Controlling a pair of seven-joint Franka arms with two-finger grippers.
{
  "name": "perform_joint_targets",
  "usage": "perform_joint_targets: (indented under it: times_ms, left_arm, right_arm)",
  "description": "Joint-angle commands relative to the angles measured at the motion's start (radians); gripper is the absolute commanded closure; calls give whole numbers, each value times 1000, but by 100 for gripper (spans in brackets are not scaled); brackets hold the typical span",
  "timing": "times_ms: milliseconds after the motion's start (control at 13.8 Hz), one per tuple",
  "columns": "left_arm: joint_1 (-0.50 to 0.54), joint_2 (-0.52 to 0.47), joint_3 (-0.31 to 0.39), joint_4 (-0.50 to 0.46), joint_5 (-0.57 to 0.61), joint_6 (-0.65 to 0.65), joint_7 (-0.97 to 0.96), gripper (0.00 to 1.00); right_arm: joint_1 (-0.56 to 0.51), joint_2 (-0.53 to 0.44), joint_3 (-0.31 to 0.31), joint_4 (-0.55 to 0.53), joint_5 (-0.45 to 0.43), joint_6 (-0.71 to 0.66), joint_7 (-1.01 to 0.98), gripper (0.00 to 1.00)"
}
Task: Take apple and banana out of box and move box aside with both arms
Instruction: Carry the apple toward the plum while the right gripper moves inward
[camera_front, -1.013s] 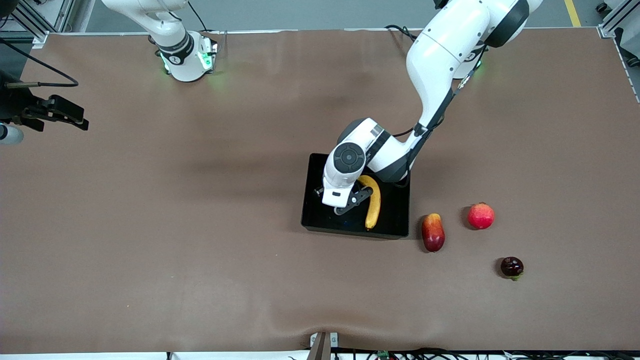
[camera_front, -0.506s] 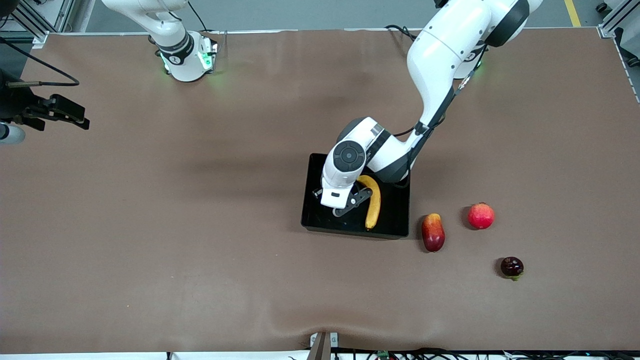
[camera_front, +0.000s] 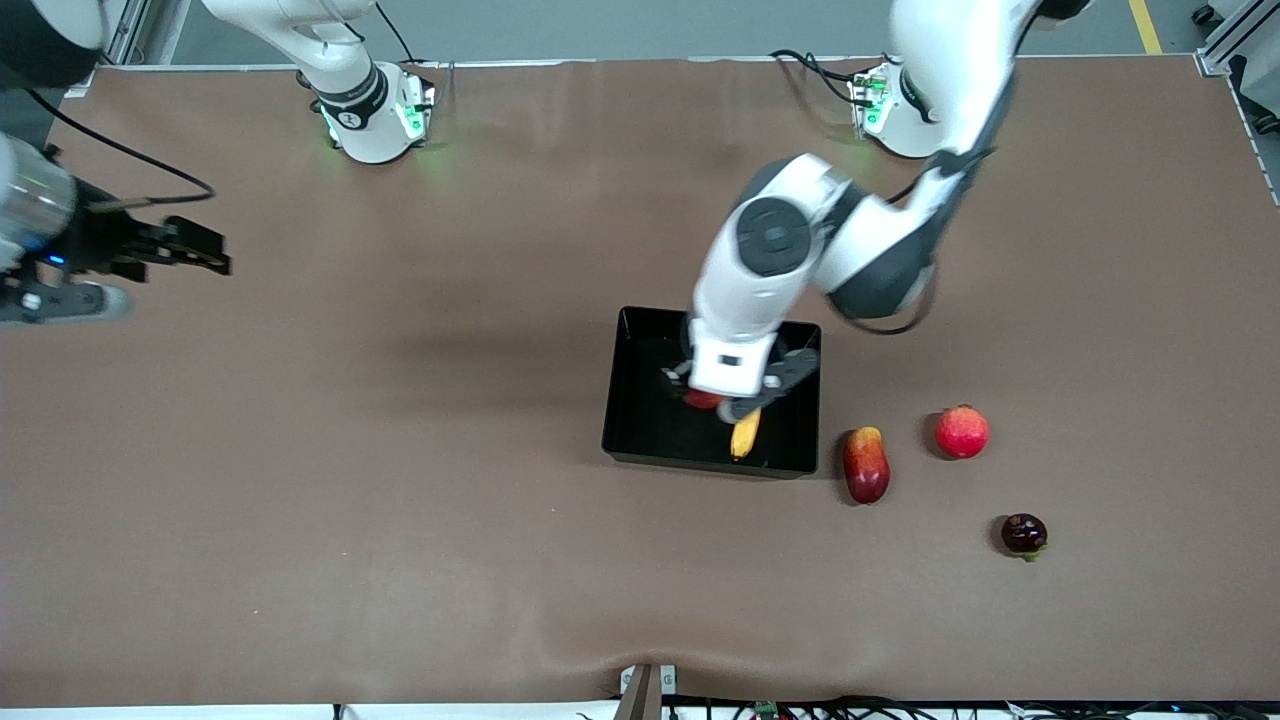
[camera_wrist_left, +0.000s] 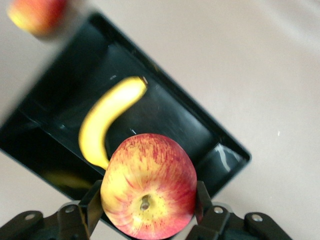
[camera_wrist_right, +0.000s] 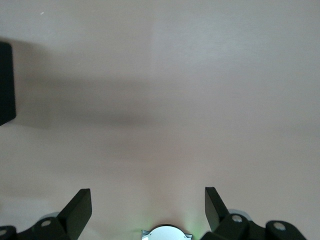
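The black tray (camera_front: 650, 420) lies mid-table. The yellow banana (camera_front: 744, 436) lies in it, mostly hidden under my left hand, and shows whole in the left wrist view (camera_wrist_left: 105, 125). My left gripper (camera_front: 728, 398) hangs above the tray (camera_wrist_left: 165, 115), shut on the red apple with yellow streaks (camera_wrist_left: 147, 185). Only a red sliver of the apple (camera_front: 703, 400) shows from the front. My right gripper (camera_front: 215, 255) is open and empty over bare table at the right arm's end (camera_wrist_right: 146, 192). A corner of the tray (camera_wrist_right: 5, 82) shows in the right wrist view.
An elongated red-orange fruit (camera_front: 866, 464) lies beside the tray toward the left arm's end. A pinkish-red round fruit (camera_front: 962, 431) lies past it. A small dark fruit (camera_front: 1024, 533) lies nearer the front camera.
My left arm has risen from low in the tray and shifted toward the left arm's end; the apple now shows in its gripper. My right gripper moved a little inward over the table.
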Motion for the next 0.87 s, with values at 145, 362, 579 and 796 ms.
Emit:
perform_joint_targets:
  times_ms: [145, 362, 579, 796]
  left_arm:
    - [173, -129, -8, -73, 11, -133, 279, 100]
    - [301, -218, -8, -193, 11, -175, 452, 100]
    - [410, -249, -10, -296, 13, -164, 565, 100]
    - [517, -243, -11, -395, 57, -63, 643, 100]
  right_arm:
    - [28, 24, -5, 9, 15, 23, 47, 0]
    - [22, 36, -5, -1, 15, 62, 47, 0]
    - [17, 45, -6, 1, 15, 100, 49, 0]
    - [16, 58, -8, -2, 15, 97, 50, 0]
